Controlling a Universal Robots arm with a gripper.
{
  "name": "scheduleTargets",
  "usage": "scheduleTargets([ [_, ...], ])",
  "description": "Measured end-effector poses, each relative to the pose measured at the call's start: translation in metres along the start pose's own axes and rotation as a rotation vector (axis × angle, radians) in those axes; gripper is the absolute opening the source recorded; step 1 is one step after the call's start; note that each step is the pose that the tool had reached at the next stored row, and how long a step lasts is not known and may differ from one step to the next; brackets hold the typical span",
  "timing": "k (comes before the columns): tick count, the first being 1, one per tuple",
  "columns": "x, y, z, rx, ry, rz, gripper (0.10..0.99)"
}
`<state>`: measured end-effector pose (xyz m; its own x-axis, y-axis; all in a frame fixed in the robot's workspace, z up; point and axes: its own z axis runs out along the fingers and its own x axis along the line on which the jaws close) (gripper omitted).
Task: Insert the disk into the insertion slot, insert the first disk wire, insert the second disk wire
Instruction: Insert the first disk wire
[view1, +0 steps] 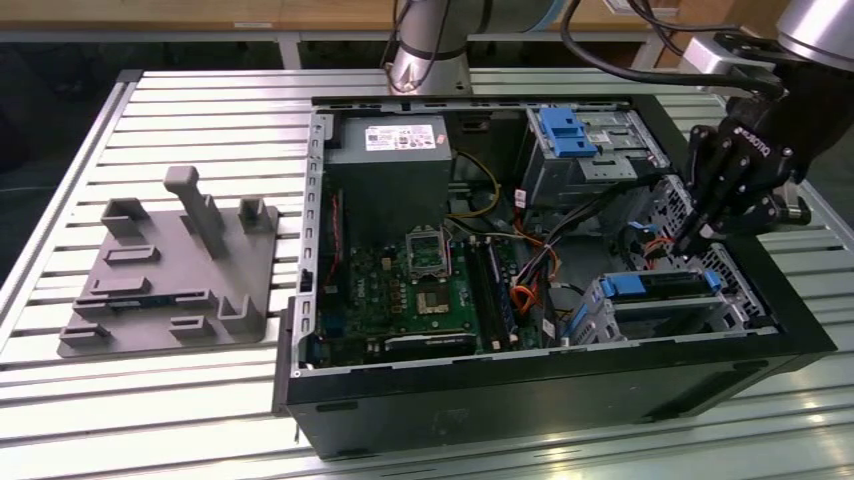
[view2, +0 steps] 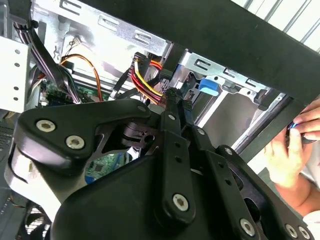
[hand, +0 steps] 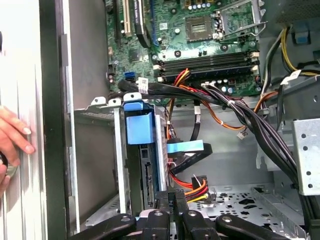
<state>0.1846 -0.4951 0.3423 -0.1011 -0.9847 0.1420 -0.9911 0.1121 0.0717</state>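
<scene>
The disk (view1: 663, 287), in its blue carrier, sits inside the insertion slot (view1: 597, 318), a silver cage at the case's corner on the exterior view's right. In the first wrist view the disk (hand: 138, 131) shows edge-on in the slot (hand: 95, 150). A light blue flat wire (hand: 185, 146) ends right beside the disk's edge. My black gripper (view1: 697, 240) reaches down into the case just behind the cage. Its fingertips (hand: 175, 199) are pressed together on the plug of a red, yellow and black disk wire (hand: 196, 186), which also appears at the tips as a wire bundle (view2: 146, 80).
A taller grey bay with a blue latch (view1: 574, 130) stands further back in the case. Black cable bundles (hand: 240, 112) cross above the motherboard (view1: 427, 290). A person's hand (hand: 12, 135) rests outside the case wall. A grey fixture plate (view1: 174, 270) lies on the slatted table.
</scene>
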Motion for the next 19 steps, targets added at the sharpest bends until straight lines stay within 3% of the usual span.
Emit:
scheduleTargets([
  [5,0.0004,0.0011,-0.0019,0.011,0.0006,-0.018,0.165],
  [12,0.0018,0.0056,-0.0015,0.038,-0.0052,-0.027,0.165],
  [19,0.0026,0.0132,-0.0009,0.076,-0.0114,-0.026,0.165],
])
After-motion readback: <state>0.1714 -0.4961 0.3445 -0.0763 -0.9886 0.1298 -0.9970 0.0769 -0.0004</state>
